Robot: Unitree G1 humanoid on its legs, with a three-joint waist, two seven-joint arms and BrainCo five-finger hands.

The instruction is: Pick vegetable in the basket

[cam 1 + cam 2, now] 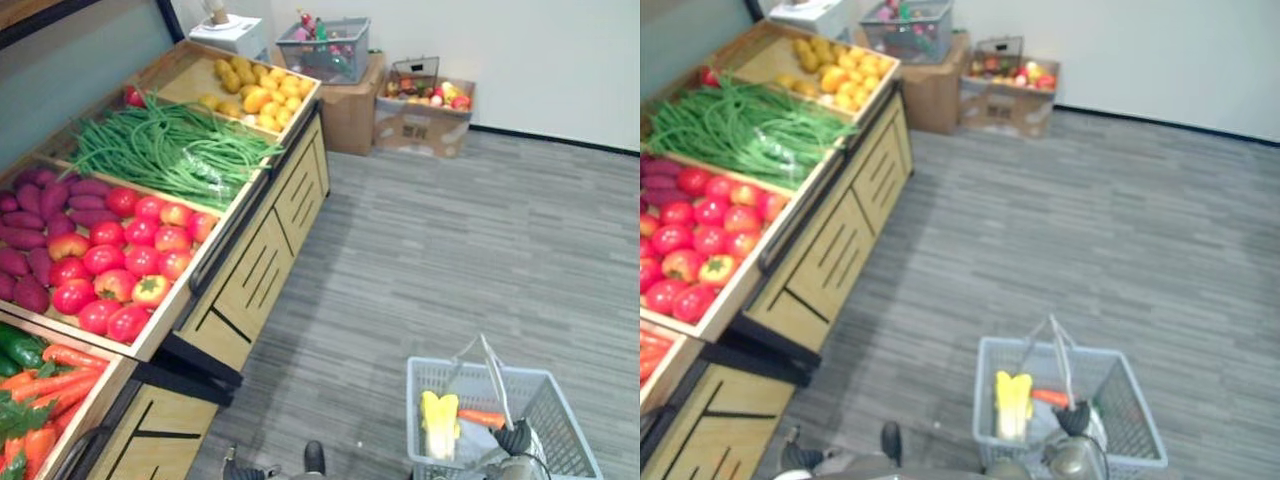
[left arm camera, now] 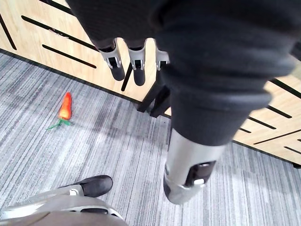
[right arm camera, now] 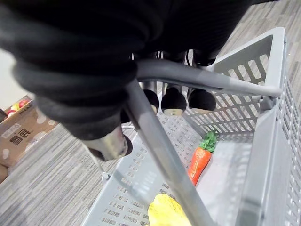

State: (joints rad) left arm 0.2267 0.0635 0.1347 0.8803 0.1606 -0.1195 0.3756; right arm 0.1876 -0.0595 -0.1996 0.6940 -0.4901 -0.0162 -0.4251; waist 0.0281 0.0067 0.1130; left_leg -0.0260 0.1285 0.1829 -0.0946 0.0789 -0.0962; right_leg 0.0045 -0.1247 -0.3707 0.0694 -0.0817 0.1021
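Right robot hand: I have the right robot hand [image 3: 174, 100] curled round the basket handle [image 3: 157, 141], fingers hooked over the bar. That keeps the basket [image 1: 1132, 412] low at my right side. I cannot tell whether it hangs clear of the floor [image 1: 450, 250] or rests on it.
Left robot hand: the left robot hand [image 2: 136, 63] points down in front of the stand [image 1: 260, 270], fingers straight and relaxed, nothing in it — free for picking, I judge.
Task's thing: one carrot [image 3: 200, 162], green top on, lies on the basket's bottom near a pale yellow vegetable [image 1: 438, 420]. Whether they touch, I cannot tell.
Stray carrot: a stray carrot [image 2: 66, 106] lies on the floor near the stand's base, apart from bins and basket.
Stand layout: the wooden bins slope toward the aisle, so the produce faces my reach. From nearest to farthest I see carrots [image 1: 45, 385] with cucumbers [image 1: 18, 345], tomatoes [image 1: 120, 260] beside purple sweet potatoes [image 1: 40, 220], green beans [image 1: 170, 150], then yellow fruit [image 1: 255, 90].
Progress: I judge the task partway done, with two items in. The next pick calls for the free hand to go to a bin or to the stray carrot.
Writing: a cardboard box [image 1: 425, 120] by the far wall carries print — I cannot read it reliably.
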